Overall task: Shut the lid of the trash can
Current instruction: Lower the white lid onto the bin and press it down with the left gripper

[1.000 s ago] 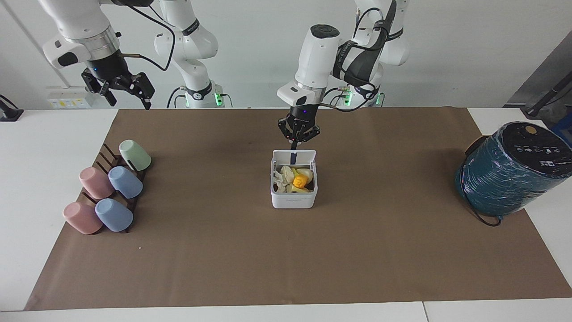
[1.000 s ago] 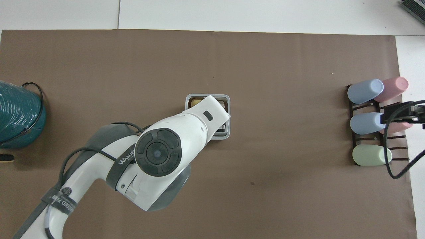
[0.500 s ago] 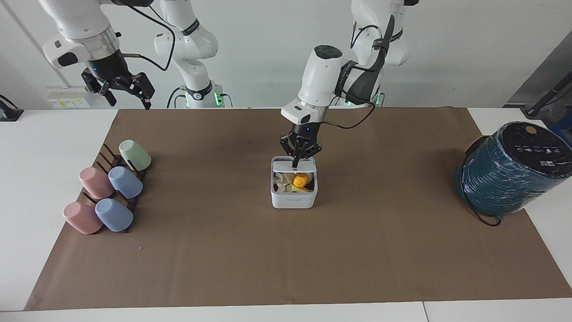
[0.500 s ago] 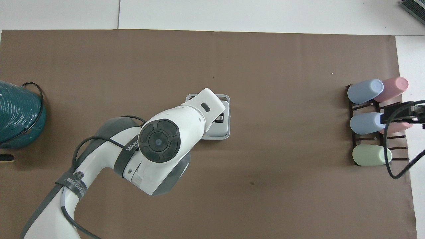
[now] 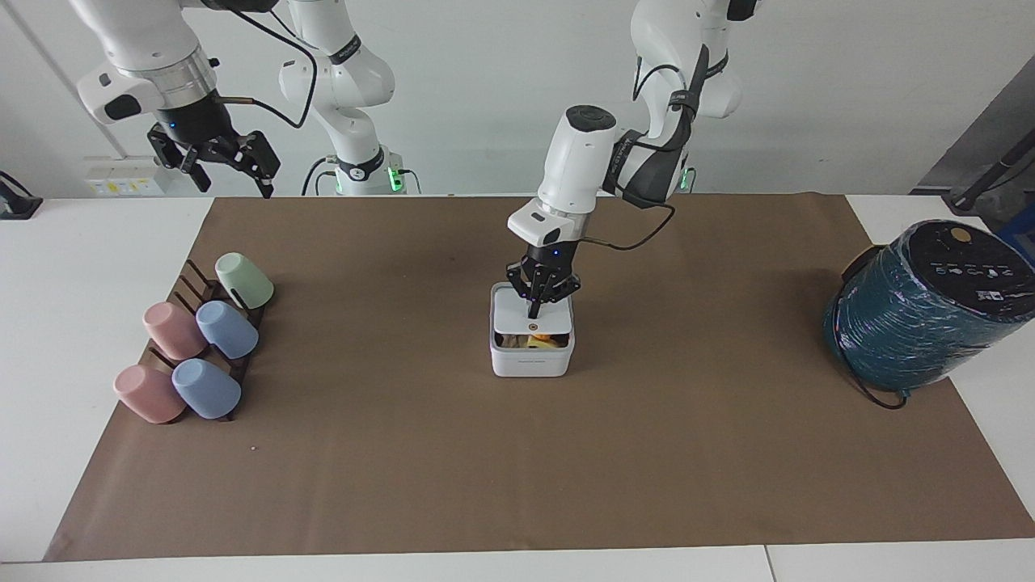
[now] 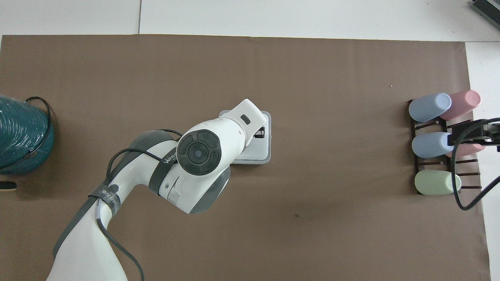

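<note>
The small white trash can (image 5: 531, 361) stands in the middle of the brown mat. Its white lid (image 5: 514, 310) is tilted down almost flat, with a narrow gap at the edge farthest from the robots where yellow trash (image 5: 537, 341) still shows. My left gripper (image 5: 534, 314) is shut, pointing down, with its tips on the lid's top just above the orange-brown dot. In the overhead view the left arm covers much of the lid (image 6: 259, 151). My right gripper (image 5: 215, 159) is open and waits raised near the cup rack.
A rack of pastel cups (image 5: 194, 347) lies at the right arm's end of the mat, also in the overhead view (image 6: 439, 142). A big teal cylinder (image 5: 922, 311) with a black cable stands at the left arm's end.
The lid has swung down from standing upright to almost flat. My left gripper moved forward and down with it, pushing on its top. The right arm has not moved.
</note>
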